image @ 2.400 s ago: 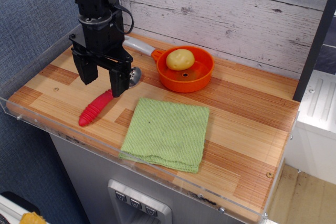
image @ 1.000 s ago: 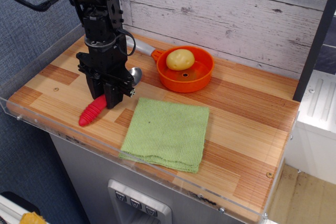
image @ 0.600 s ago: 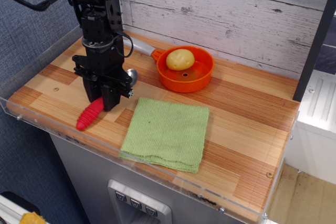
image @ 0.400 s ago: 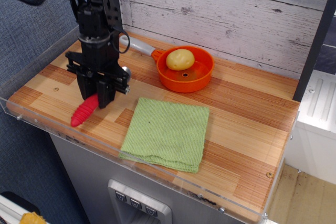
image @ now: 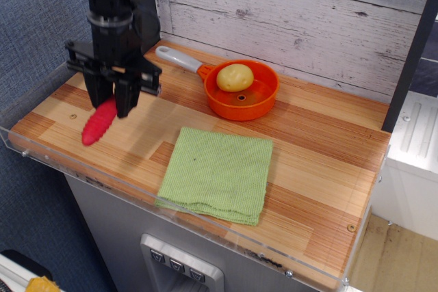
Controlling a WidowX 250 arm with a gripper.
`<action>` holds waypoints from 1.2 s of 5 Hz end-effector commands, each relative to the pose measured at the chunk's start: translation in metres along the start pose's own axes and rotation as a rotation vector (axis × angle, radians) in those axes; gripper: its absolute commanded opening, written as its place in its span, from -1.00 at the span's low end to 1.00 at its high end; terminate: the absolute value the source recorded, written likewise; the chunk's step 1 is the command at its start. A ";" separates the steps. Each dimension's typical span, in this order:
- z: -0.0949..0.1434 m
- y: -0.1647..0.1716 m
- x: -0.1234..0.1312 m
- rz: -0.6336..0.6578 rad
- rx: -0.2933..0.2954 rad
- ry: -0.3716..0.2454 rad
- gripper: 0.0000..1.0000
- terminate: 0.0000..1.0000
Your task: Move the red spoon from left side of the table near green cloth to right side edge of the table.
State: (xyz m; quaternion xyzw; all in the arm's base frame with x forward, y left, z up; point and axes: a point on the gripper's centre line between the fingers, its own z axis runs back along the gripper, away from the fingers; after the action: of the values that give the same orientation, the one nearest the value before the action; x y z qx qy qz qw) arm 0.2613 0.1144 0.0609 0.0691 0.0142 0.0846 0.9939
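Note:
My black gripper (image: 113,106) is shut on the red spoon (image: 98,123) and holds it lifted above the left end of the wooden table (image: 321,169). Only the ribbed red handle shows, hanging down to the left below the fingers (image: 126,100). The silver bowl is hidden behind the gripper. The light green cloth (image: 217,173) lies flat near the front edge, to the right of the gripper and apart from it.
An orange pan (image: 241,92) with a grey-white handle (image: 176,59) stands at the back and holds a yellow potato (image: 235,77). A clear acrylic rim (image: 205,229) runs along the front and left edges. A white plank wall stands behind.
The gripper came down, shut on the spoon's handle, then rose and shifted left with it. The spoon has left the table surface.

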 end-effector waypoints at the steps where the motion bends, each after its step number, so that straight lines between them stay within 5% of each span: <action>1: 0.047 -0.030 -0.011 0.010 -0.039 -0.112 -1.00 -1.00; 4: 0.074 -0.130 -0.012 -0.083 -0.225 -0.195 -1.00 -1.00; 5: 0.070 -0.155 -0.005 -0.044 -0.299 -0.195 -1.00 -1.00; 6: 0.052 -0.181 0.007 -0.015 -0.311 -0.181 -1.00 -1.00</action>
State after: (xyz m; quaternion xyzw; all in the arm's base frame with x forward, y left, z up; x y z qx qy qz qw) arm 0.2969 -0.0695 0.0674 -0.0719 -0.0616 0.0741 0.9927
